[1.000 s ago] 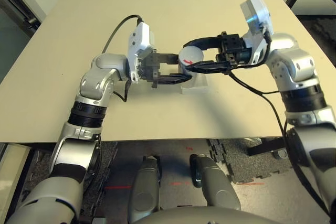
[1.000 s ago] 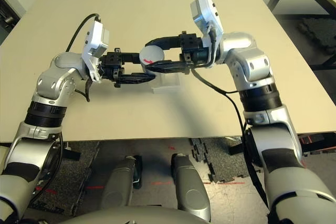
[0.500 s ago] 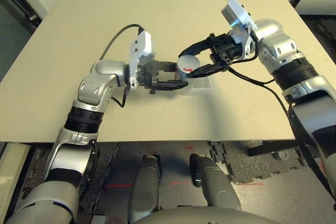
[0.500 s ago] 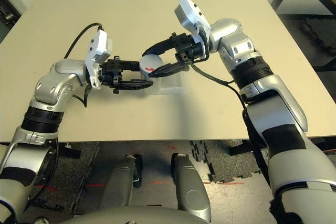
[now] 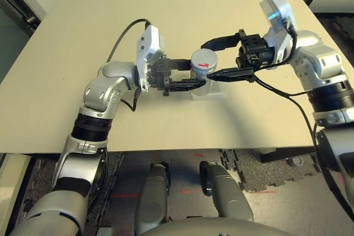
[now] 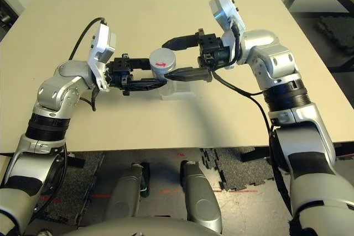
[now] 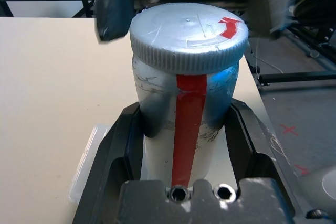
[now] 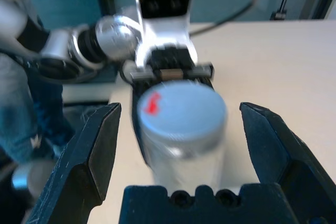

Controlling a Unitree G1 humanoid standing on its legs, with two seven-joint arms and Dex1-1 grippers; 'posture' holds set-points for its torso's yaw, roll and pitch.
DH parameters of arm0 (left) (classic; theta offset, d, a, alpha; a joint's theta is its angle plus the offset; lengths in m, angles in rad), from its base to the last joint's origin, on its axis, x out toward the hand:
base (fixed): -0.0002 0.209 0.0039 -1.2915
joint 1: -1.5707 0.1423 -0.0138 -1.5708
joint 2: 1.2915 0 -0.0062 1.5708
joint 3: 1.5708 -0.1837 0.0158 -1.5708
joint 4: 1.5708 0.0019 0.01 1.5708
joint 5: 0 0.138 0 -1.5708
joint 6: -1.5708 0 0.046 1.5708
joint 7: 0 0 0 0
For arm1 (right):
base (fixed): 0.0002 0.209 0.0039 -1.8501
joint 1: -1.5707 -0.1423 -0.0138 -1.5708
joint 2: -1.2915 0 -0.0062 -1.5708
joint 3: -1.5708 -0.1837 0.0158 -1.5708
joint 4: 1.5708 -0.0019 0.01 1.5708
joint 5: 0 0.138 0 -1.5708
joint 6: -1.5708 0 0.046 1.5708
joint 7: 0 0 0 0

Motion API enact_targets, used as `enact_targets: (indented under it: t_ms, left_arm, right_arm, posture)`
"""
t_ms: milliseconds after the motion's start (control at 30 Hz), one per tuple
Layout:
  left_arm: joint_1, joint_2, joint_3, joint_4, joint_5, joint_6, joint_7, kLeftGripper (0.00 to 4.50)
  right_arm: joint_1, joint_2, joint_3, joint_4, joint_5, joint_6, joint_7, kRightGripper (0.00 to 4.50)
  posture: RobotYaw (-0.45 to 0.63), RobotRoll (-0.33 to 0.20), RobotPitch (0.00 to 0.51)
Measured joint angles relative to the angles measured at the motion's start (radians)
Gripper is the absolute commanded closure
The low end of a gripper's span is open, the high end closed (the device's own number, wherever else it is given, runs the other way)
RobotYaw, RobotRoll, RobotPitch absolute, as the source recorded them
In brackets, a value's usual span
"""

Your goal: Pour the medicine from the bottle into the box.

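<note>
Here, left gripper [image 5: 185, 79]: black jaws clamped on the bottle's lower body.
Bottle [image 7: 187, 85]: upright silver-grey cylinder, red stripe, ribbed cap with red arrow, above the box [image 5: 212, 92].
Box: clear plastic, mostly hidden.
Right gripper [image 5: 213, 58]: jaws now wide, released from the cap.

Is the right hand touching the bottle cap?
Apart. In the right wrist view the right hand stands open, with clear gaps between both fingers and the cap.
</note>
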Motion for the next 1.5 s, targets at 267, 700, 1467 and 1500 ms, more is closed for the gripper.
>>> enact_targets:
  t_ms: [267, 700, 1467, 1500]
  left_arm:
    - [-0.024, -0.001, -0.002, 0.072, 0.004, -0.043, -0.011, 2.06]
    - [-0.029, -0.007, -0.011, 0.084, 0.005, -0.053, -0.01, 2.06]
    - [-0.025, -0.01, -0.005, 0.098, 0.007, -0.059, 0.036, 2.06]
    - [-0.024, -0.008, 0.002, 0.099, 0.007, -0.059, 0.039, 2.06]
  right_arm:
    - [0.001, 0.071, -0.028, -0.117, -0.035, 0.097, -0.213, 0.0]
    - [-0.02, 0.087, 0.013, -0.102, -0.142, 0.093, -0.212, 0.0]
    - [0.035, 0.001, -0.051, -0.068, -0.126, 0.109, -0.191, 0.0]
    - [0.042, -0.009, -0.065, -0.058, -0.121, 0.104, -0.188, 0.0]
  posture:
    - [-0.01, 0.0, 0.189]
    - [0.0, 0.0, 0.19]
    - [0.0, 0.0, 0.18]
    - [0.0, 0.0, 0.181]
